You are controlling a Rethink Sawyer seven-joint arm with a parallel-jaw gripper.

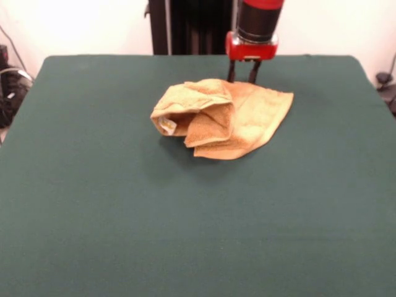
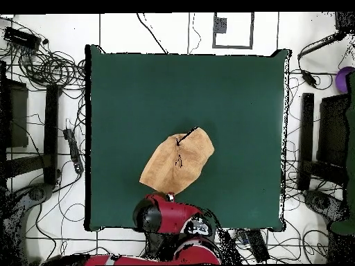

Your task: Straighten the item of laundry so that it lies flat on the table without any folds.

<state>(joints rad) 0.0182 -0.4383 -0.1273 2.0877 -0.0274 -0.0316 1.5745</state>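
In the front view the green desk [image 1: 93,204] fills most of the frame, its left and lower parts bare. A little above and right of the frame's centre lies the towel [image 1: 247,117], bunched rather than flat. Its left part is rolled over on itself into a thick fold, with a paler outer layer wrapped round a darker orange inner flap, and a small white tag shows at the far left end of the roll. To the right the cloth spreads out in a single flat layer, ending in a rounded corner toward the frame's right.

At the top centre, just right of the roll, the red and black arm comes down, and the fingers [image 1: 242,71] stand spread, two dark prongs with a clear gap between them, their tips right at the towel's upper edge; whether they touch it I cannot tell.

In the overhead view the towel [image 2: 177,164] sits in the lower middle of the desk [image 2: 236,90], with the arm's red body just below it.
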